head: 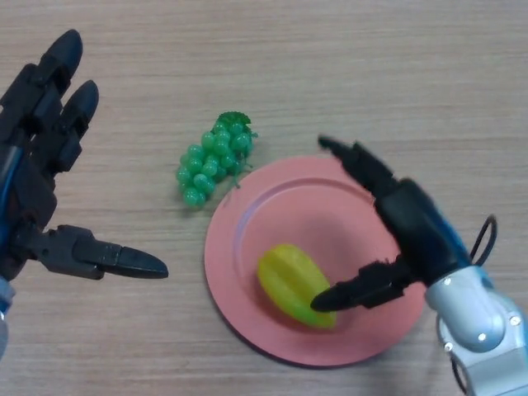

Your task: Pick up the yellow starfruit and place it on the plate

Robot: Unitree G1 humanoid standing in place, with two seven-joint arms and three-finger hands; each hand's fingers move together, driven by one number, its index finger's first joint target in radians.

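The yellow starfruit point(290, 282) lies on the pink plate point(313, 210), in its lower left part. My right hand point(406, 221) is over the plate's right side, open, fingers straight toward the far rim. Its thumb tip is at the starfruit's lower right end; I cannot tell whether it touches. My left hand point(41, 148) is open at the left edge of the view, off the plate, holding nothing.
A bunch of green grapes point(213, 159) lies on the wooden table point(371, 66) just beyond the plate's upper left rim.
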